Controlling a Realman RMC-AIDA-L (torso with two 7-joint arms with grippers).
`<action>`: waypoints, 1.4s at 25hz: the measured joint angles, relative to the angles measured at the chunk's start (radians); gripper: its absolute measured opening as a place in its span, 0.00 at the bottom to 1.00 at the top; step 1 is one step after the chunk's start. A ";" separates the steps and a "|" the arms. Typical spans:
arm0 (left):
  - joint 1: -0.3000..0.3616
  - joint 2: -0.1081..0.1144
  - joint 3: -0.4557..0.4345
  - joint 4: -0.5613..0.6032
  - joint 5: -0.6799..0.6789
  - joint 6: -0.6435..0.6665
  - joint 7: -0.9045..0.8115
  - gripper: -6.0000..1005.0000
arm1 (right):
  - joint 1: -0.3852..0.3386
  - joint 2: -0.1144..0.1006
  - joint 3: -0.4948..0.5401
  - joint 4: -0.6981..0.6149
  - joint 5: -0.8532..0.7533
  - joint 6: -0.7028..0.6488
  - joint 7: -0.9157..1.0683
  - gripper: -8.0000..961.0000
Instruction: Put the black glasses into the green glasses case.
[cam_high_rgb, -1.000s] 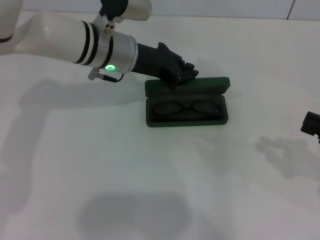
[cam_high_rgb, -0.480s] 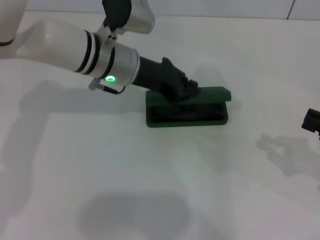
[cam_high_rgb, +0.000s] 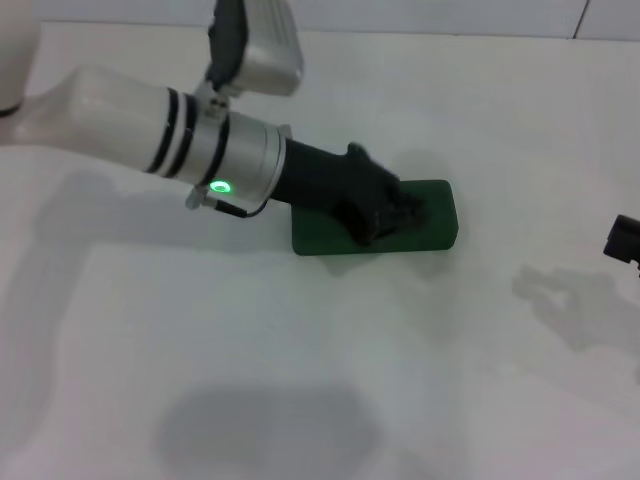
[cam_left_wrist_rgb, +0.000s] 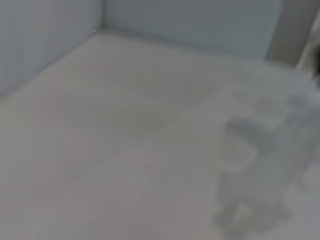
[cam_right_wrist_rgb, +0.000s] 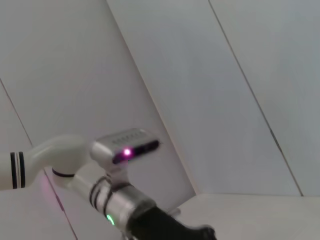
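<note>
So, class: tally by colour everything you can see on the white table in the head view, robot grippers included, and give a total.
Dark green oblong hard glasses case, lid down: 1
Chunky black left gripper, on the case: 1
Black right gripper, at the table's right edge: 1
Total: 3

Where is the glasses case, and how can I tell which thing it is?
Look at the white table and follow the robot's big white left arm down to its black left gripper. Under that gripper lies the green glasses case, closed flat. It is the only dark green thing there, oblong with rounded corners.
</note>
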 joint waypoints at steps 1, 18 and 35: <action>0.023 0.001 0.000 0.048 -0.024 0.048 -0.002 0.16 | 0.000 -0.002 -0.005 -0.001 -0.002 -0.005 -0.004 0.30; 0.363 0.077 -0.108 0.235 -0.370 0.594 0.152 0.59 | 0.141 0.016 -0.204 -0.048 0.089 -0.200 -0.056 0.57; 0.377 0.081 -0.191 0.097 -0.376 0.672 0.277 0.62 | 0.225 0.018 -0.241 -0.038 0.100 -0.144 -0.039 0.67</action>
